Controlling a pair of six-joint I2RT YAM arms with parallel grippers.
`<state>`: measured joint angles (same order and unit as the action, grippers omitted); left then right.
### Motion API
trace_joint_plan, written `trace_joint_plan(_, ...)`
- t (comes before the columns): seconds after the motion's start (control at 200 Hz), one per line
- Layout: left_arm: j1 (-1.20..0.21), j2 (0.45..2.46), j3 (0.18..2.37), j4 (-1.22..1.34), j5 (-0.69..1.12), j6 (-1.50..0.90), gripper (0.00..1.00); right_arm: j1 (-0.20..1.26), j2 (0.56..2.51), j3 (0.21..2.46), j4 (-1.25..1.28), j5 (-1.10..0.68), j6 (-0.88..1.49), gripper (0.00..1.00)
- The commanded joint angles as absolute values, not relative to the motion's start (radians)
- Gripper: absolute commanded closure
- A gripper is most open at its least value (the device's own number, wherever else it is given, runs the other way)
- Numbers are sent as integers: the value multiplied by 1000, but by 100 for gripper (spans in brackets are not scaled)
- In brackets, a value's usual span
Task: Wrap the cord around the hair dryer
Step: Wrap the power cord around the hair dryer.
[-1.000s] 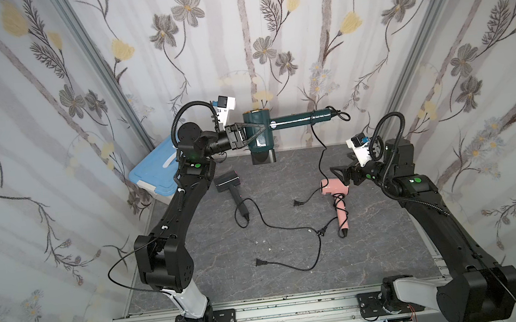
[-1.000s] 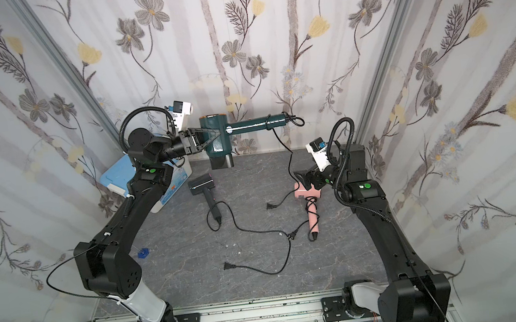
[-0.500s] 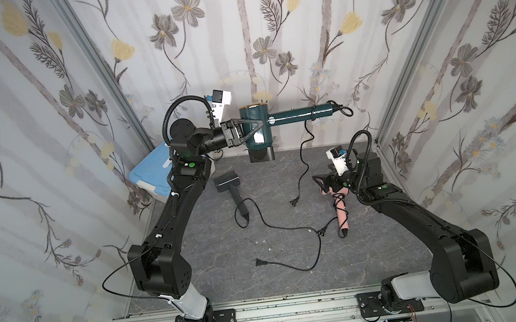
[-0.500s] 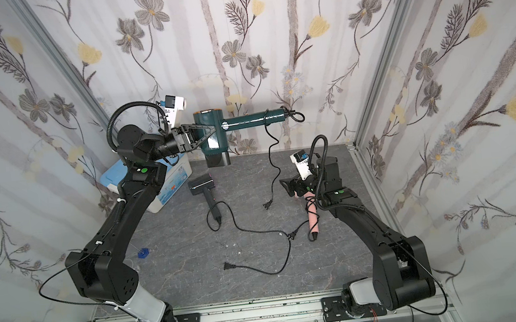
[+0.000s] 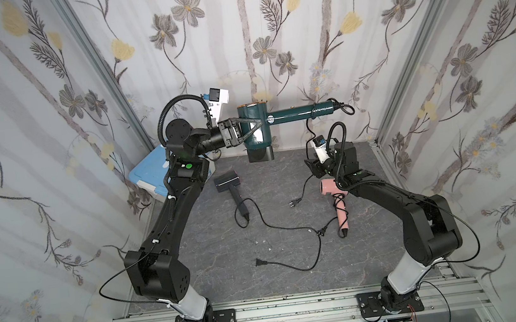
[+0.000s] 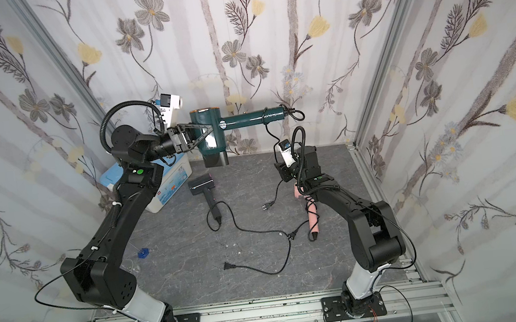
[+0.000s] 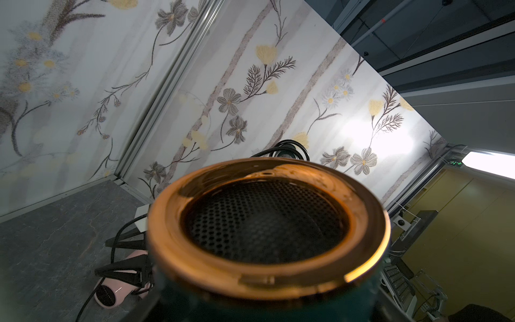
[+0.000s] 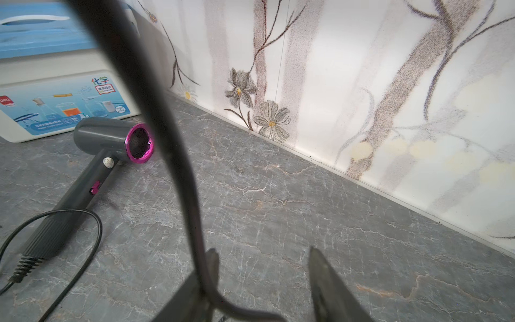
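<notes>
A dark green hair dryer (image 5: 294, 113) (image 6: 245, 119) hangs in the air near the back wall, handle pointing right. My left gripper (image 5: 258, 128) (image 6: 210, 134) is shut on its head; the left wrist view is filled by its gold-rimmed mesh end (image 7: 264, 220). Its black cord (image 5: 308, 126) (image 6: 269, 130) is looped at the handle's end and drops to my right gripper (image 5: 311, 165) (image 6: 281, 170), then on to its plug (image 5: 293, 202) on the floor. In the right wrist view the cord (image 8: 178, 156) runs along one finger and curves across the gap; the right gripper (image 8: 262, 252) is open.
On the floor lie a grey hair dryer (image 5: 227, 182) (image 8: 111, 142) with a magenta ring, its cord and plug (image 5: 260, 262), and a pink hair dryer (image 5: 337, 205) under my right arm. A blue-and-white box (image 5: 149, 174) stands at the back left. A small blue piece (image 6: 142, 253) lies front left.
My right arm has swung from over the pink dryer toward the back, up to the hanging cord, which now lies between its fingers. The left arm shifted the green dryer slightly left.
</notes>
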<state>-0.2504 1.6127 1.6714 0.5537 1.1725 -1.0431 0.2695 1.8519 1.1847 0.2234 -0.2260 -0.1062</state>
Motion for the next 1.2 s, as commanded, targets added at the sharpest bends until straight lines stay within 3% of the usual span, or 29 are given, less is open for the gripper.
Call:
trace_joint_plan(0.0, -250, 1607, 1680, 596, 1139, -1036, 100, 274, 1840, 1167, 269, -225, -104, 100)
trace_joint_plan(0.28, -225, 1631, 1672, 625, 1038, -1065, 100, 323, 1631, 964, 250, -198, -92, 100)
trace_joint_plan(0.535, -205, 1659, 1667, 555, 971, -1006, 100, 501, 1434, 969, -62, -68, -184, 100)
trace_joint_plan(0.804, -196, 1657, 1634, 404, 952, -856, 100, 713, 1400, 1202, -561, 90, -240, 100)
trace_joint_plan(0.989, -212, 1635, 1640, 26, 911, -508, 100, 833, 1443, 1480, -855, 267, -279, 100)
trace_joint_plan(1.194, -267, 1600, 1592, -284, 861, -243, 100, 841, 1499, 1702, -962, 514, -377, 100)
